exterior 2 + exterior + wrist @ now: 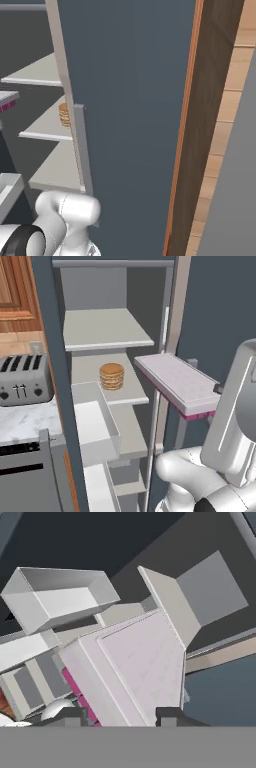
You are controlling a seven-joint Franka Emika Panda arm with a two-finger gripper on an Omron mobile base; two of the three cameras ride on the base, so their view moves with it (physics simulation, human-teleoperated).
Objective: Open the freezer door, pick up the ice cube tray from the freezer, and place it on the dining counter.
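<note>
Here the gripper [117,714] is clamped on the near end of the ice cube tray [176,382], held level outside the freezer [107,331], its long axis running back toward the pancakes [111,376].

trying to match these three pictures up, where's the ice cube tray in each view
Left base view: ice cube tray right of centre, in front of the open freezer, beside the pancakes.
Right base view: just its end at the left edge.
Hand view: large, centre-bottom, between the fingertips.
Shared landmark: the freezer shelves.
</note>
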